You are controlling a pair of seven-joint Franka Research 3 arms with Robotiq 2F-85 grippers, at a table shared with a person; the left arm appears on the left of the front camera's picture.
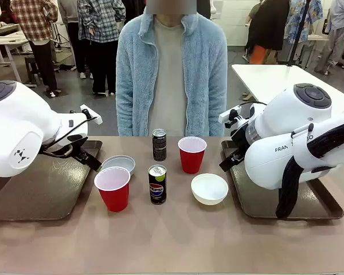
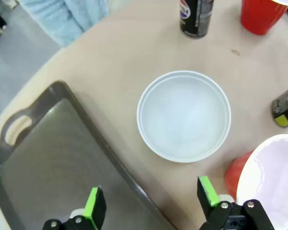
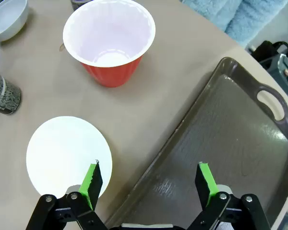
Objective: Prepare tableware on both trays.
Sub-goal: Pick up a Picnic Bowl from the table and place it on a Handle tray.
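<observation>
Your left gripper (image 2: 150,191) hangs with its jaws spread wide and nothing between them, one green pad over the tray (image 2: 48,167), the other over bare table (image 2: 110,62) beside a red cup (image 2: 273,177). An empty white bowl (image 2: 184,115) sits upright just off the tray's long rim, apart from it. The tray's cut-out handle (image 2: 17,129) lies near the table's edge; past the bowl stand a Pepsi can (image 2: 196,17), a second red cup (image 2: 259,14) and another can (image 2: 285,105).
</observation>
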